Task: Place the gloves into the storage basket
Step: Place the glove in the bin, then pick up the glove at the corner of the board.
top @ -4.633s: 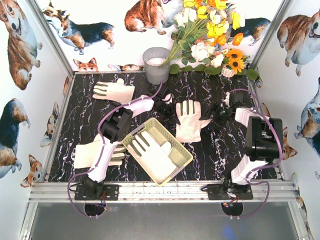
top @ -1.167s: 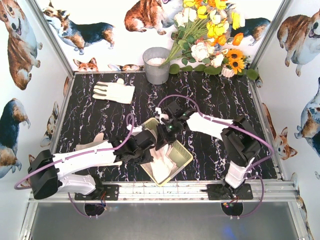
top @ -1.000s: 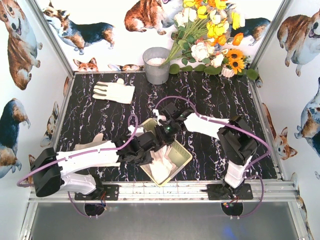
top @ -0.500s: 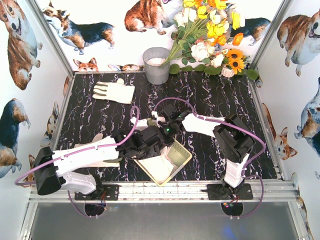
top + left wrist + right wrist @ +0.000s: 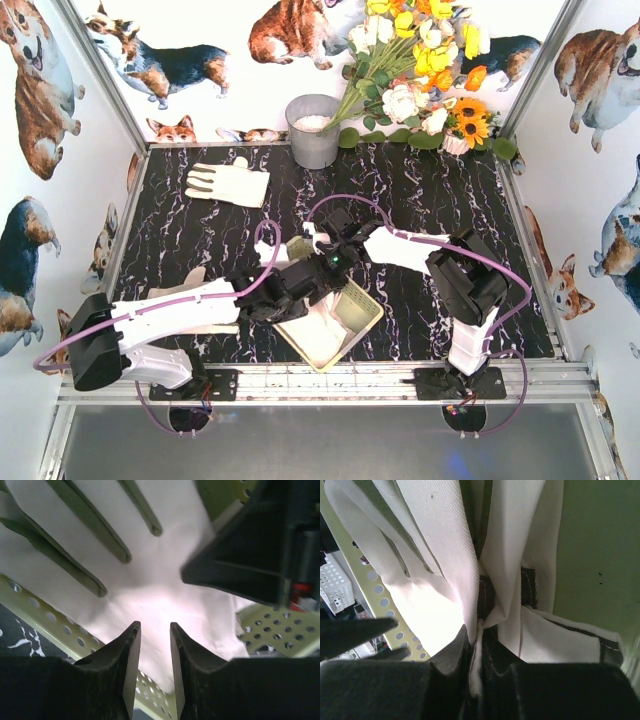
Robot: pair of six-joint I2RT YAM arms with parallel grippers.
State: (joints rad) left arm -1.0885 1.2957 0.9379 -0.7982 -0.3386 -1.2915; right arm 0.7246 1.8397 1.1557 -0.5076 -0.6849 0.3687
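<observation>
Both arms have swung over the storage basket [image 5: 366, 312]; right gripper [image 5: 479, 630] pinches one glove [image 5: 435, 540], left gripper [image 5: 155, 626] holds its jaws narrowly parted above a second glove [image 5: 165, 595].

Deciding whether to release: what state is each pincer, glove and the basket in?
Right pincer: shut on pinched glove, over storage basket.
Left pincer: narrowly open, empty.
Flat glove: lying in storage basket.
Storage basket: upright, partly filled.
Far glove: flat on table, untouched.
Near glove: on table, partly under left arm.
Bucket: upright.
</observation>
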